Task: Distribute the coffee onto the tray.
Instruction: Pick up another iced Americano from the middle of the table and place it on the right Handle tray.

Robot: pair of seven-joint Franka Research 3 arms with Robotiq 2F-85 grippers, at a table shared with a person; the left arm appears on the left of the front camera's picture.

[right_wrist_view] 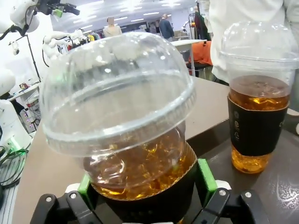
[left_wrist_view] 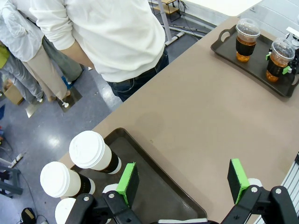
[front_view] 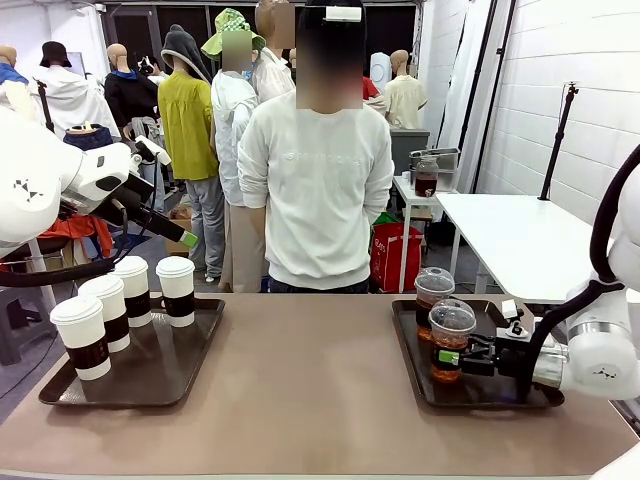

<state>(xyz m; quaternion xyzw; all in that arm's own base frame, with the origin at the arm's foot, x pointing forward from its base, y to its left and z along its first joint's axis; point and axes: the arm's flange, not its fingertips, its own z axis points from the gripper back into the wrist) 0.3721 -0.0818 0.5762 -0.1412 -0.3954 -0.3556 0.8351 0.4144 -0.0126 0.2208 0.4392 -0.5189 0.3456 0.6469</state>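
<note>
Right gripper (front_view: 449, 357) fingers spread around the near dome-lidded cup (front_view: 450, 340) on the right tray (front_view: 480, 392). Left gripper (left_wrist_view: 183, 183) fingers spread, empty, above the paper cups (front_view: 110, 305).

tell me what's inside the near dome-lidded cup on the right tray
Amber-brown liquid with ice fills the lower part of the near dome-lidded cup; the dome above it holds nothing. A black sleeve covers the cup's middle, so the contents there can't be seen.
</note>
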